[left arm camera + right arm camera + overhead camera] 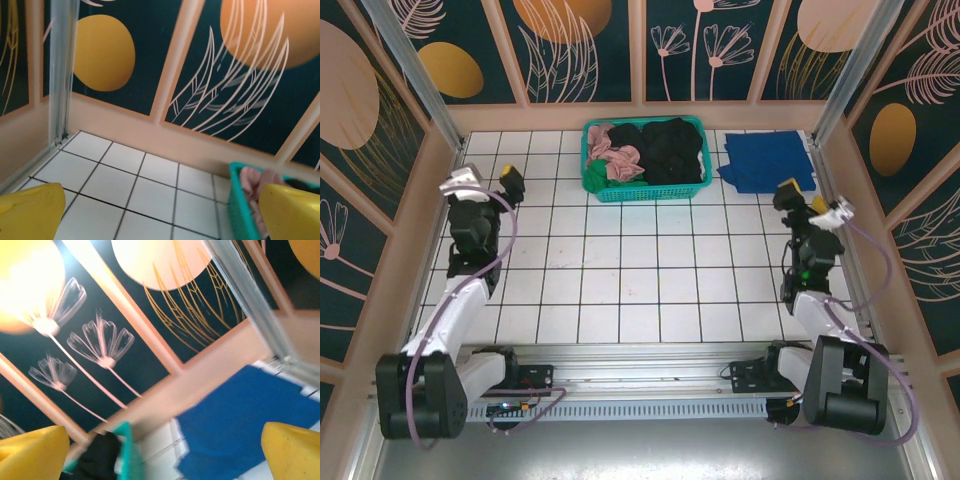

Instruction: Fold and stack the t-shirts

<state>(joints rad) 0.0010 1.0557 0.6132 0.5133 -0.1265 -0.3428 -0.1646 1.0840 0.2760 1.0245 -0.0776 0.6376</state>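
Note:
A royal-blue t-shirt (765, 160) lies folded flat on the white tiles at the back right, and the right wrist view has it (240, 430) just ahead of the fingers. A black t-shirt (668, 150) lies bunched in the teal mesh basket (645, 192) at the back middle. My left gripper (490, 180) hangs open above the tiles at the back left, left of the basket, nothing between its yellow fingers (30, 212). My right gripper (804, 196) is open too, raised just in front of the blue shirt, holding nothing.
Pink (620, 152) and green (595, 176) cloth share the basket with the black cloth. Peach walls with dark patterned panels close in the table on three sides. The basket's rim (240, 205) is at the left wrist view's right, and also at the lower left of the right wrist view (127, 450).

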